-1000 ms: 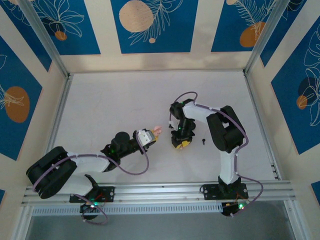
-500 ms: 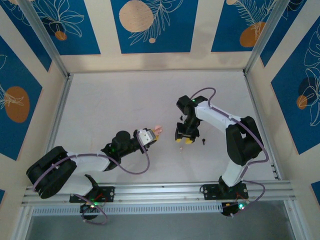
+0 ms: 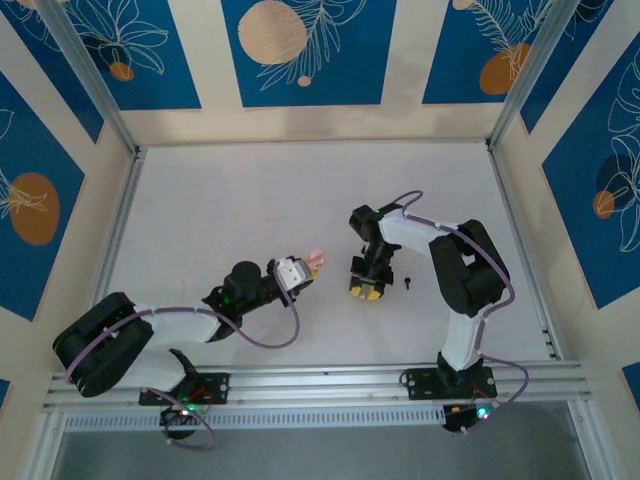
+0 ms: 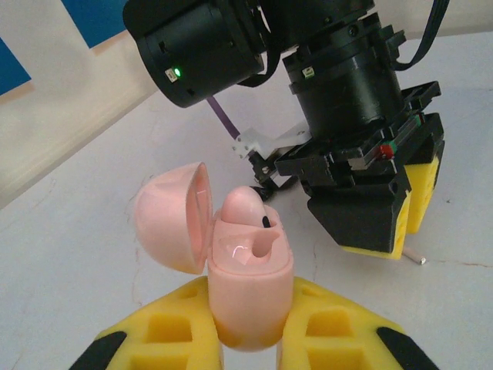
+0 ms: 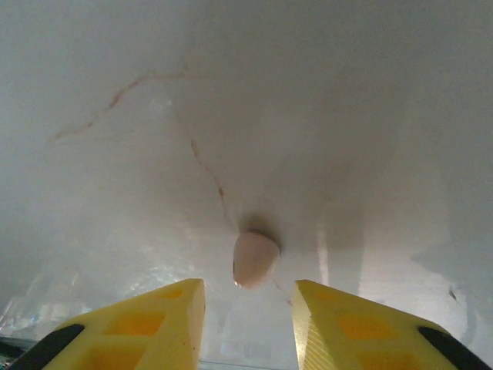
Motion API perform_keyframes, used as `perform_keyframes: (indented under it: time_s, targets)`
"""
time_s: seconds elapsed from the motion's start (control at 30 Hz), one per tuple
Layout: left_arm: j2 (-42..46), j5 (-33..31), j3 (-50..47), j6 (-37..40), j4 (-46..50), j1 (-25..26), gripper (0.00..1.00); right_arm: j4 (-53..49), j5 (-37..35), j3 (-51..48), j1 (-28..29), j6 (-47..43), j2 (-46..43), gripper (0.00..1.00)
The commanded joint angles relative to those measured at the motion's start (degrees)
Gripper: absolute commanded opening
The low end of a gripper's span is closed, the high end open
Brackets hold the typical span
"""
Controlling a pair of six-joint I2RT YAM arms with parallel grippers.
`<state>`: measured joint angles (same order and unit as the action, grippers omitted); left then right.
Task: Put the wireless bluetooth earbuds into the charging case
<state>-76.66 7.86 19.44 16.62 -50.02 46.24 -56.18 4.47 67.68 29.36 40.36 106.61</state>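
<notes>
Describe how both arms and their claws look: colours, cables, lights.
Both the left arm and right arm have white links between bulky black joints, with a thin purple cable looping alongside and small green lights. The left claw and right claw carry blocky yellow fingers marked with black.

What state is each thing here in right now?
charging case: lid open, held upright.
left gripper: shut on the charging case.
small pink piece: loose on the table.
right gripper: open, fingers either side of the small pink piece.
black earbud: loose on the table, ungripped.
</notes>
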Motion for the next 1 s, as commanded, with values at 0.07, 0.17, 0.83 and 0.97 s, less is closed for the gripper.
perform_keyframes:
  time_s: [0.07,0.17,0.83,0.97]
  targets:
    - [-0.41,1.28,1.30,-0.51,-0.23,-0.57,0.15,0.55,1.24,-0.71,-0.14,0.77,1.30,0.32]
    - [-0.41,1.28,1.30,-0.59,-0.17,-0.62,0.15,0.41,0.90,-0.88,-0.10,0.75,1.67,0.31]
    - [-0.22,1.28,1.30,-0.45,0.98,-0.60,0.15,1.56,-4.89,-1.40,0.34,-1.51,0.17,0.21]
    - [-2.15,1.90,1.39,-0.27,-0.15,-0.62,0.14,4.32,-8.11,-3.13,1.77,-1.42,-4.86,0.20]
